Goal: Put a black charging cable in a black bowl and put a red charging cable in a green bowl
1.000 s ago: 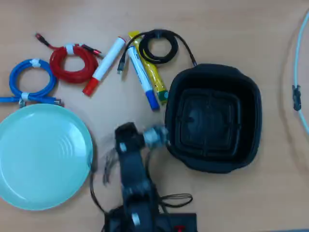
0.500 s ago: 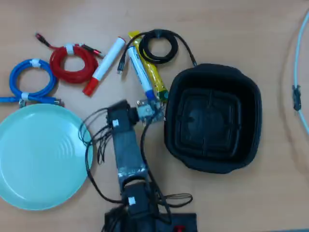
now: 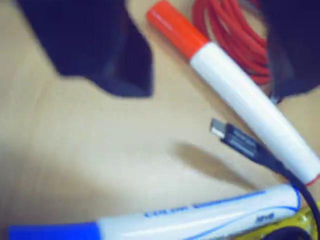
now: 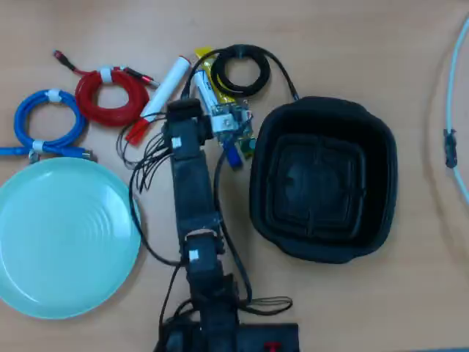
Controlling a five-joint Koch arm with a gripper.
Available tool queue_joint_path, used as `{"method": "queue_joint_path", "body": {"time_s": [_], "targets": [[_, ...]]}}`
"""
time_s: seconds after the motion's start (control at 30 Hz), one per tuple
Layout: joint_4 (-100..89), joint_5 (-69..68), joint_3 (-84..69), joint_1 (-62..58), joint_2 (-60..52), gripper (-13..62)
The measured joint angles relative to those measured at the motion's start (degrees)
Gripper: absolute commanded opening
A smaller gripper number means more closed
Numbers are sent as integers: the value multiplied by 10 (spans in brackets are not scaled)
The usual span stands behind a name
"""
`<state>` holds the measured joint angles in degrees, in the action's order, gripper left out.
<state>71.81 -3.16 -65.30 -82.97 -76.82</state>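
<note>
black charging cable (image 4: 242, 71) beyond tool (image 4: 192, 110)

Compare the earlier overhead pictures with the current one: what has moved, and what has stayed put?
The arm has stretched up the overhead view, from between the bowls to over the markers. It holds nothing. The red cable, black cable, blue cable, green bowl and black bowl are unmoved.

Black charging cable (image 4: 240, 70) coils at twelve o'clock; red charging cable (image 4: 111, 96), white-banded, at ten; green bowl (image 4: 66, 238) at eight; black bowl (image 4: 322, 178) at three.
</note>
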Motion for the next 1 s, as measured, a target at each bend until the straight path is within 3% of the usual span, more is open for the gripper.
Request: {"method": "queue_joint_path", "body": {"time_s": [0.13,0.37,1.0], "targets": [[0,-94,32,-36,18,238],[0,-109,136,-48,115,241],[5,1,282,-35,247,240]]}}
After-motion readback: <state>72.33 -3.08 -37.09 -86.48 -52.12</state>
